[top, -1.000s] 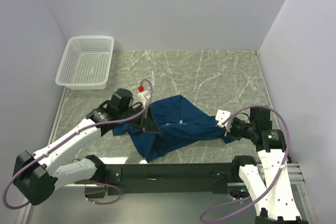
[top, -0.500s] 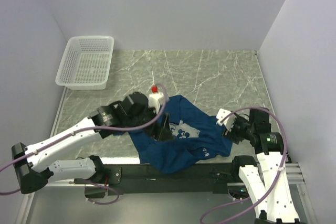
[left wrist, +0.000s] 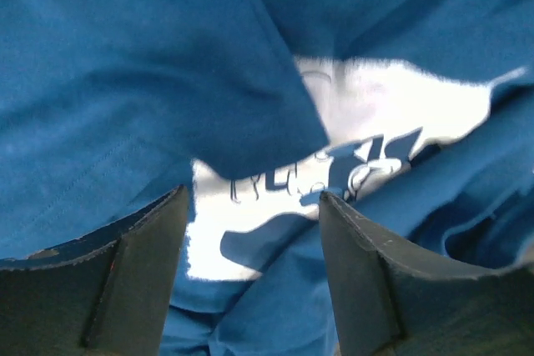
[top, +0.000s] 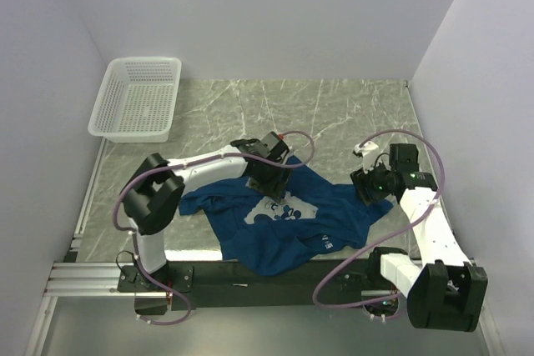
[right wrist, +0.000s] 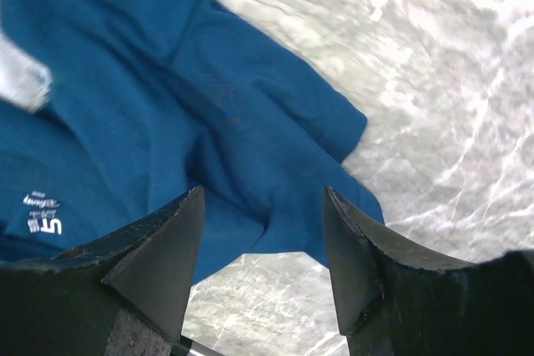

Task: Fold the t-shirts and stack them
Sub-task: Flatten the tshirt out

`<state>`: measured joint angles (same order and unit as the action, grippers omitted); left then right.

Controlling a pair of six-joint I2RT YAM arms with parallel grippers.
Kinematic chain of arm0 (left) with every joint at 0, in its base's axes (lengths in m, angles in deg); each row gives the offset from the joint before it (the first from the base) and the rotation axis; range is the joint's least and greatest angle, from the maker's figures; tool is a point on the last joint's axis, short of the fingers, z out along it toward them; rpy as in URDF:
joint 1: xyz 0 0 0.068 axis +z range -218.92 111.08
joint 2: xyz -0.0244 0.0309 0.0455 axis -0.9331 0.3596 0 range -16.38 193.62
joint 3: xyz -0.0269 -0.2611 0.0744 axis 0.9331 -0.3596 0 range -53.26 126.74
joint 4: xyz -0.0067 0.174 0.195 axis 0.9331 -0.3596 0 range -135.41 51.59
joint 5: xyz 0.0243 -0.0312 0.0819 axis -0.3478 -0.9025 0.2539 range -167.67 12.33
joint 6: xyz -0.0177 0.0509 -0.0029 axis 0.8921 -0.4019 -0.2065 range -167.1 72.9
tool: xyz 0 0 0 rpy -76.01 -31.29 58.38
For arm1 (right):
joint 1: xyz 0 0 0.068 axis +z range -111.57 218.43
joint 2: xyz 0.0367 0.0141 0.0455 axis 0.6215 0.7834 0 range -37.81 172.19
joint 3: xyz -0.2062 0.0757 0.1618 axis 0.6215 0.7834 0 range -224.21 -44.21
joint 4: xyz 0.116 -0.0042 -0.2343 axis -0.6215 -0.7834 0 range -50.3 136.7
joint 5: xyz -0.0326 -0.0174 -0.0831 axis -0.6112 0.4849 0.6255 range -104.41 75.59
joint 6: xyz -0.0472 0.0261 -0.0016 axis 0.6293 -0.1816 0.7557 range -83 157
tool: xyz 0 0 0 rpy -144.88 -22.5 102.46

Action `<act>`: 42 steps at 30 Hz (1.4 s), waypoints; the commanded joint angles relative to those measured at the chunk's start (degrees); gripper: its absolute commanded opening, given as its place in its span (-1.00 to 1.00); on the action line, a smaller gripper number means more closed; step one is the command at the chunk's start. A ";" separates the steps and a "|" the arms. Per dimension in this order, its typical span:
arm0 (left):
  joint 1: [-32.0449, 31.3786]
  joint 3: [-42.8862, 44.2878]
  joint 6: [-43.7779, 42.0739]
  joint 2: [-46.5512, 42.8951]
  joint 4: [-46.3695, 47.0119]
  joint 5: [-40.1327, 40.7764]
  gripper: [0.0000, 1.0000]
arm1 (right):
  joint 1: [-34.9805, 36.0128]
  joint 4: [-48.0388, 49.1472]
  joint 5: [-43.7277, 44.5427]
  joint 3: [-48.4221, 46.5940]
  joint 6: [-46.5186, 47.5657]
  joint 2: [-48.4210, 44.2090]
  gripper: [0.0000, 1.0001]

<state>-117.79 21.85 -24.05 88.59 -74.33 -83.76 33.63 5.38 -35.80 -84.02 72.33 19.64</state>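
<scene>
1. The t-shirt (top: 292,223) lies crumpled on the table (top: 334,114), in the near middle part. It is not folded. Its lowest part reaches the near edge of the table, in front of the arm bases.
2. The cloth is dark blue. The pale print (top: 279,213) faces up near the middle of the shirt, and a small white mark (top: 327,244) shows nearer to the lower right part.
3. The left gripper (top: 271,183) is above the upper part of the shirt, just beside the print. The left arm reaches to it from the left side of the table.
4. In the left wrist view, the left gripper (left wrist: 250,273) has its jaws wide open. Between the two dark fingers (left wrist: 125,281) I see only the cloth and the print (left wrist: 375,139) lying below. A fold of blue cloth covers part of the print. The jaws hold nothing.
5. The right gripper (top: 367,185) is at the right edge of the shirt, near one sleeve.
6. In the right wrist view, the right gripper (right wrist: 263,273) also has its jaws wide open and holds nothing. Below it are the rumpled blue cloth (right wrist: 167,122) and the bare marble-patterned table (right wrist: 434,81). The white mark (right wrist: 42,214) appears at the left side of this view.
7. Whether either gripper touches the cloth, I cannot tell.
8. A white mesh basket (top: 138,106) stands at the far left corner of the table, well apart from the shirt.
</scene>
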 commanded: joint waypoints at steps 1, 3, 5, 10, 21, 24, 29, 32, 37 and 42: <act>-2.02 7.85 -1.43 1.89 -1.60 5.89 0.40 | -1.97 3.35 1.17 -2.02 -3.95 2.04 0.29; -3.25 10.31 -1.25 5.14 -2.75 8.87 0.38 | -3.63 3.53 0.39 -2.37 -4.39 3.19 0.29; -4.48 11.98 -1.34 7.26 -3.36 11.88 0.36 | -5.12 3.44 -0.41 -2.64 -4.31 3.81 0.29; -6.07 14.27 -1.43 9.29 -4.51 16.72 0.26 | -6.54 3.00 -2.17 -2.64 -3.78 4.34 0.29; -6.16 16.30 -2.39 11.05 -5.74 18.30 -0.65 | -8.12 3.44 -2.35 -2.90 -3.95 6.53 0.27; -5.98 15.95 -1.35 8.95 -4.51 18.74 -0.90 | -8.47 4.93 1.24 -2.90 -6.32 8.46 0.19; -5.28 12.17 0.94 2.54 -0.82 17.52 -0.99 | -9.96 6.52 6.70 -3.60 -10.63 15.04 0.02; -3.79 9.62 2.00 -0.89 1.46 14.88 -0.99 | -10.50 6.52 7.15 -3.69 -10.46 18.38 0.01; 0.24 6.81 2.44 -4.24 4.19 10.14 -0.99 | -10.76 6.34 5.22 -4.48 -9.32 22.43 0.00; 7.01 4.87 2.79 -7.23 7.09 2.25 -0.99 | -10.23 3.53 3.19 -11.49 -7.82 29.82 -1.00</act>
<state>-114.51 27.88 -22.17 84.02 -70.81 -75.17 23.18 9.38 -31.12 -89.31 63.98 46.90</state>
